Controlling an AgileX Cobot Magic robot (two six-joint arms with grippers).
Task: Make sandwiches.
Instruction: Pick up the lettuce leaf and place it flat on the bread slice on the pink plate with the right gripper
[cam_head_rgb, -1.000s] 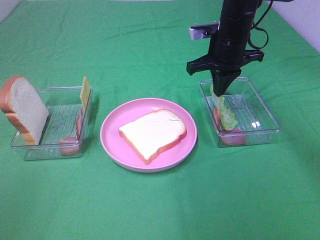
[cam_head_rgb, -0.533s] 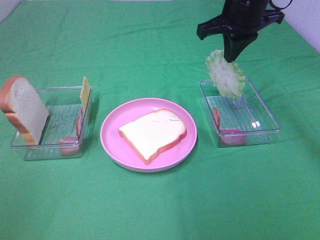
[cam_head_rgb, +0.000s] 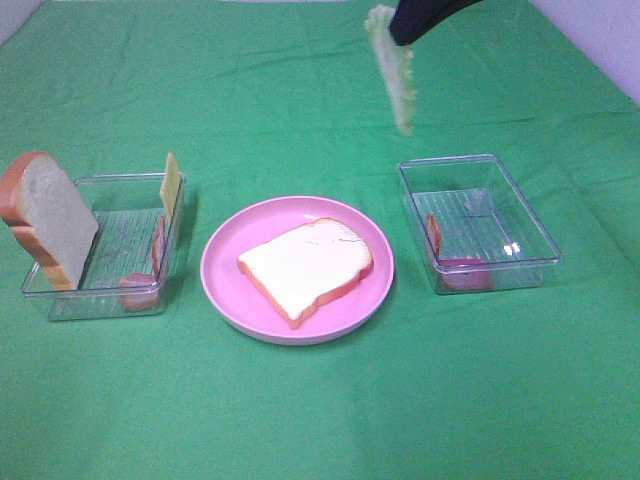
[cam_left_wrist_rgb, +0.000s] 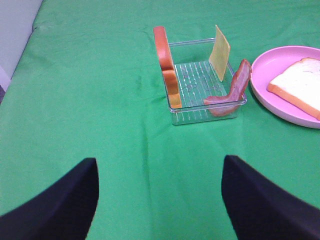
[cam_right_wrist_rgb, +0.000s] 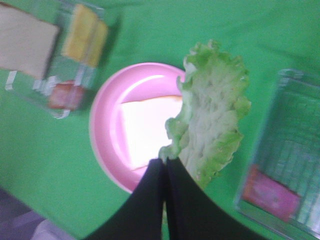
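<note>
holding lettuce (cam_head_rgb: 392, 65) pinched in my right gripper (cam_right_wrist_rgb: 164, 164) at upper right
my left gripper (cam_left_wrist_rgb: 158, 167) stands wide; bread slice (cam_head_rgb: 305, 265) lies on the pink plate (cam_head_rgb: 222, 272)

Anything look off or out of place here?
Nothing spilled or damaged. The lettuce hangs in the air, pinched by its edge in the shut right gripper. The spare bread slice leans tilted in the left tray, poking above its rim.
</note>
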